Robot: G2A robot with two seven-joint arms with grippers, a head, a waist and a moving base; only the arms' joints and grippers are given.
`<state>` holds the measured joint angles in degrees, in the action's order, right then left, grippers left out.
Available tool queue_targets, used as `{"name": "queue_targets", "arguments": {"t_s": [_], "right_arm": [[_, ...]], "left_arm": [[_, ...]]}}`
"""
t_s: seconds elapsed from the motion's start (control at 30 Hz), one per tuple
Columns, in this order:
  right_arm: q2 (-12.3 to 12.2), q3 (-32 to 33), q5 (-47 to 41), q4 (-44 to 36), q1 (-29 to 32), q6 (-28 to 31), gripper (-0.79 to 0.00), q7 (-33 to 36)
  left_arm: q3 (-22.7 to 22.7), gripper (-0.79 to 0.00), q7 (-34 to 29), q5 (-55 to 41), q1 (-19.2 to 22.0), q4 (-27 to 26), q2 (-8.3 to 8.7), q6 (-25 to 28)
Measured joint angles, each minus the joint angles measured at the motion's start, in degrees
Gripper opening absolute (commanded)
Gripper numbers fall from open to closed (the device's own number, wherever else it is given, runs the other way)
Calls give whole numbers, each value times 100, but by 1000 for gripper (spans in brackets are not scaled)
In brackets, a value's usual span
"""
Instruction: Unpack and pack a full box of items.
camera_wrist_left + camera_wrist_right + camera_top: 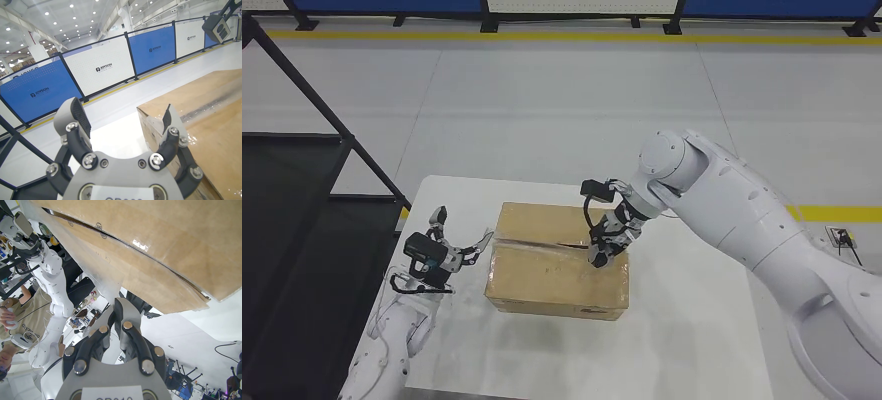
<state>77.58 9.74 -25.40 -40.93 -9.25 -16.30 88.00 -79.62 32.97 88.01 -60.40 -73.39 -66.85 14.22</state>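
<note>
A closed brown cardboard box (557, 270) sits in the middle of the white table (692, 340), sealed with clear tape along its top seam. My right gripper (600, 256) is above the box's right end, shut on a loosened strip of clear tape (105, 283) that leads from the box (160, 237) down into my right gripper (116, 311). My left gripper (462, 230) stands open just left of the box with nothing in it. In the left wrist view the left gripper (122, 117) is spread wide beside the box's corner (208, 117).
A black metal frame (312, 200) stands close to the table's left side. Bare table surface lies in front of and to the right of the box. A blue and white fence (113, 64) runs behind the work area.
</note>
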Motion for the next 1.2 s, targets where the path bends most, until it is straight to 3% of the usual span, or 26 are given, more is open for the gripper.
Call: {"name": "queue_targets", "arguments": {"t_s": [0.53, 0.67, 0.73, 1.0, 1.2], "right_arm": [[-90, 176, 94, -205, 180, 74, -3, -305], [-149, 300, 165, -269, 215, 92, -83, -463], [-177, 360, 180, -311, 230, 101, -191, -511], [-297, 578, 274, -559, 332, 2, -240, -590], [-403, 798, 304, -750, 416, -33, -215, -769]], "left_arm": [[-6, 0, 15, -21, -111, -102, 2, 47], [-12, 0, 18, -2, -145, -128, 12, 140], [-18, 0, 14, 8, -153, -137, 15, 157], [-143, 0, 178, -200, -201, -223, 5, -100], [-166, 0, 84, -166, -359, -397, 36, 260]]}}
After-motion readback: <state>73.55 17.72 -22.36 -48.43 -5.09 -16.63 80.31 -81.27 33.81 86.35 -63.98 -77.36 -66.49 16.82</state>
